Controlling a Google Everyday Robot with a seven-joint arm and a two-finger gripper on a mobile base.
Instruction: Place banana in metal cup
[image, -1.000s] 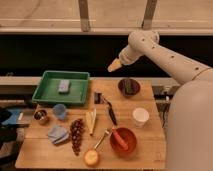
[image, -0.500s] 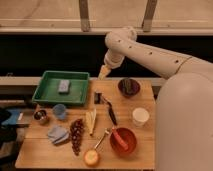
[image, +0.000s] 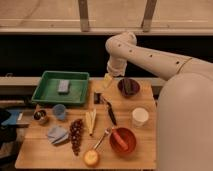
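Observation:
The banana is pale yellow and lies on the wooden table near its middle, pointing front to back. The metal cup is small and silver-grey with a dark inside. It stands at the table's left edge, next to a light blue cup. My gripper hangs above the back of the table, between the green tray and the dark bowl. It is well behind the banana and far right of the metal cup. Nothing shows in it.
A green tray holding a grey sponge is at the back left. A dark bowl is at the back right. A white cup, red bowl, black utensil, grapes, round orange fruit and blue cloth fill the front.
The arm has swung left, carrying the gripper a short way towards the table's front and a little lower. The table's objects have not moved.

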